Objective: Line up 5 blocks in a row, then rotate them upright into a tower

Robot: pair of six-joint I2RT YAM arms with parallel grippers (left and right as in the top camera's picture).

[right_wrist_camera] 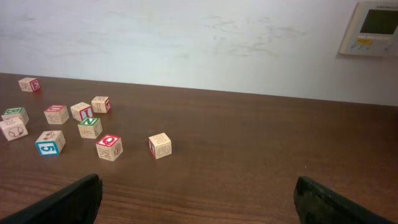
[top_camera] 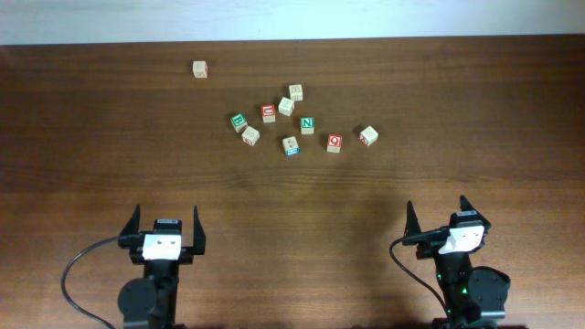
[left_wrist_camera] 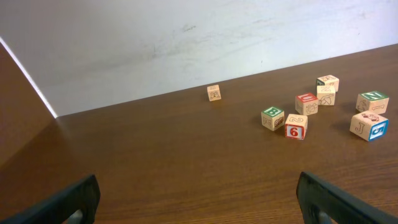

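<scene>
At the near edge of the desk (top_camera: 91,174), the left gripper (top_camera: 166,212) and the right gripper (top_camera: 437,206) each stood with jaws spread wide, holding nothing. Well ahead of both, between their lines, lay the blocks. The blue-marked block (top_camera: 291,145) was nearest, with the red Q block (top_camera: 335,142) beside it toward the right gripper and a pale block (top_camera: 368,136) beyond that. A second pale block (top_camera: 250,135) sat toward the left gripper's side. The green N block (top_camera: 308,125) lay just behind these. Farther on were a green B block (top_camera: 238,121) and a red-topped block (top_camera: 269,113). Farthest, ahead of the left gripper, stood a lone block (top_camera: 200,68).
</scene>
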